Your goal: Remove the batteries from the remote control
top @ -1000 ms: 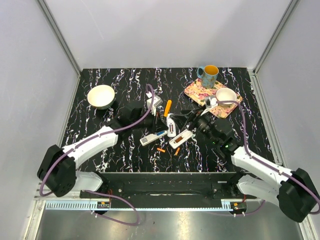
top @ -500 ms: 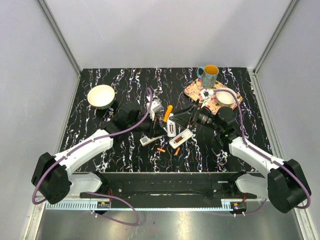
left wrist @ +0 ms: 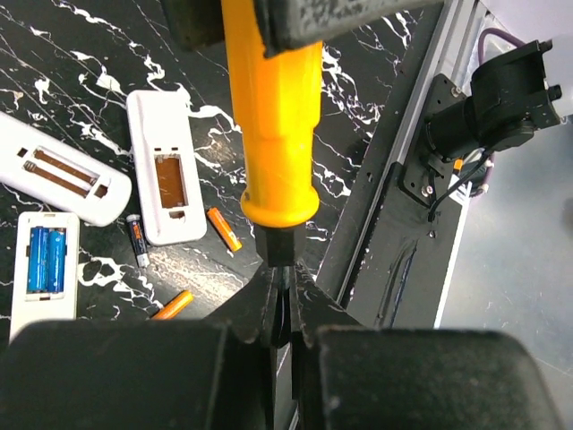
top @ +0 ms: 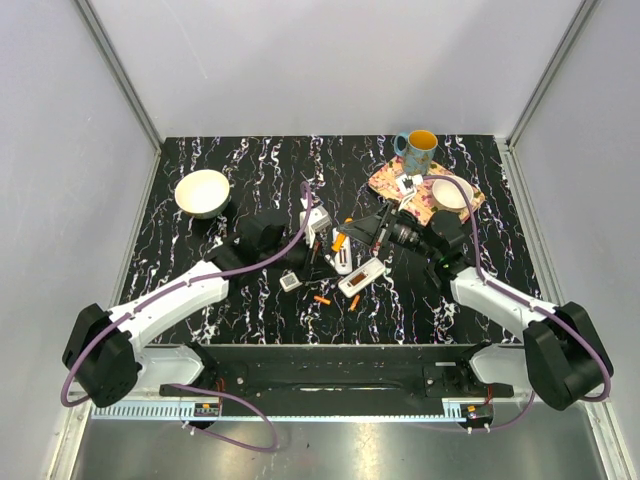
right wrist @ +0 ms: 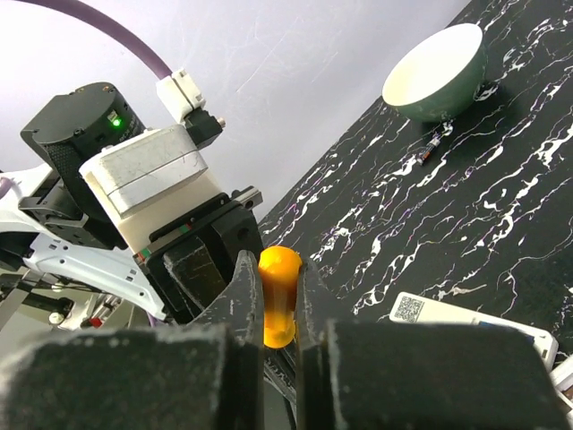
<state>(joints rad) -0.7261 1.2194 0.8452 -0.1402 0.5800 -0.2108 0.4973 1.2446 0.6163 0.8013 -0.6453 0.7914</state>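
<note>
As the screwdriver (left wrist: 273, 134) was pinched by both claws, the left gripper (left wrist: 284, 296) on its shaft and the right gripper (right wrist: 277, 296) on its orange handle, a handover was judged in hand. 2 blue batteries (left wrist: 47, 260) were seen seated in 1 remote (left wrist: 43, 313), so release by 1 claw was called for next, with the table's near rail (left wrist: 385, 224) close and open room judged above.

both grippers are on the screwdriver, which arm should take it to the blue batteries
Right, probably. The right gripper is shut on the orange handle of the screwdriver. The left gripper pinches only the thin shaft, covering the tip that must reach the blue batteries.
</note>
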